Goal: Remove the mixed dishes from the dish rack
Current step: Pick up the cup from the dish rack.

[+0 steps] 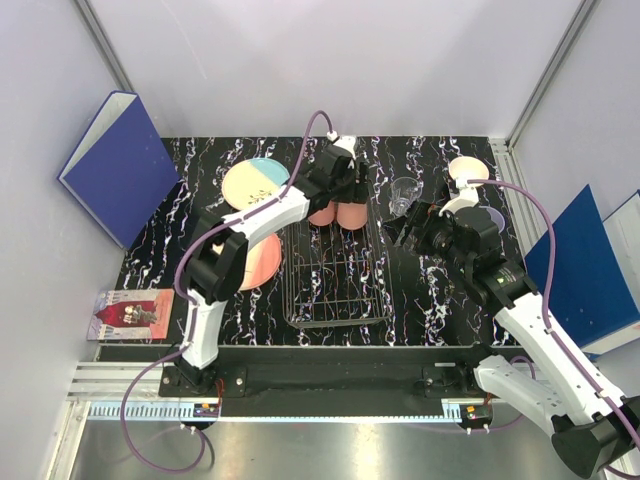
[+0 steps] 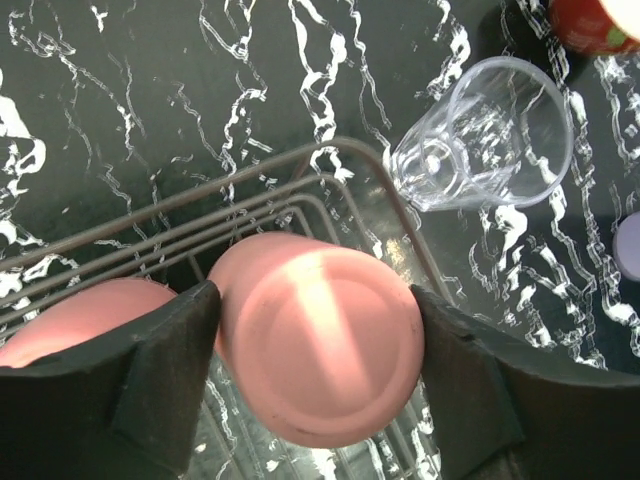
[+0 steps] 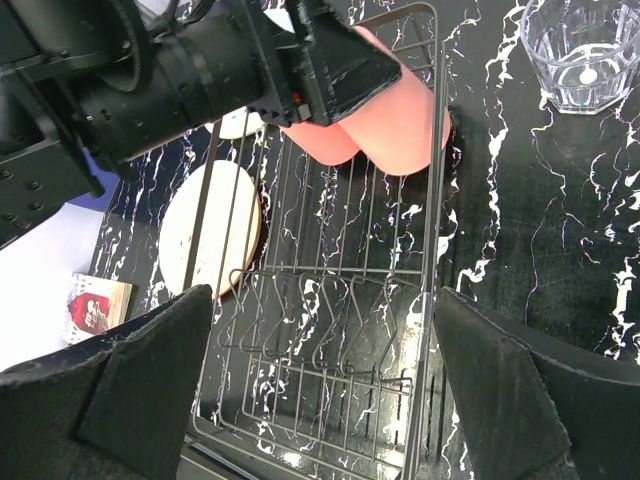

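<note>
The wire dish rack [image 1: 335,275] lies mid-table. Two salmon-pink cups stand upside down at its far end [image 1: 350,215]. My left gripper [image 1: 338,195] reaches down there; in the left wrist view its fingers [image 2: 165,370] press both sides of the right cup [image 2: 318,345], with the other cup [image 2: 80,320] beside it. My right gripper [image 3: 320,320] hangs open and empty at the rack's right side. The clear glass [image 1: 403,192], red bowl [image 1: 468,170] and lavender cup [image 1: 493,218] stand on the table to the right. The blue-and-cream plate [image 1: 255,182] and a salmon-pink plate [image 1: 262,262] lie to the left.
Blue binders lean at the far left [image 1: 120,165] and right edge [image 1: 590,270]. A small book [image 1: 130,315] lies at the near left. White walls enclose the black marbled table [image 1: 420,300].
</note>
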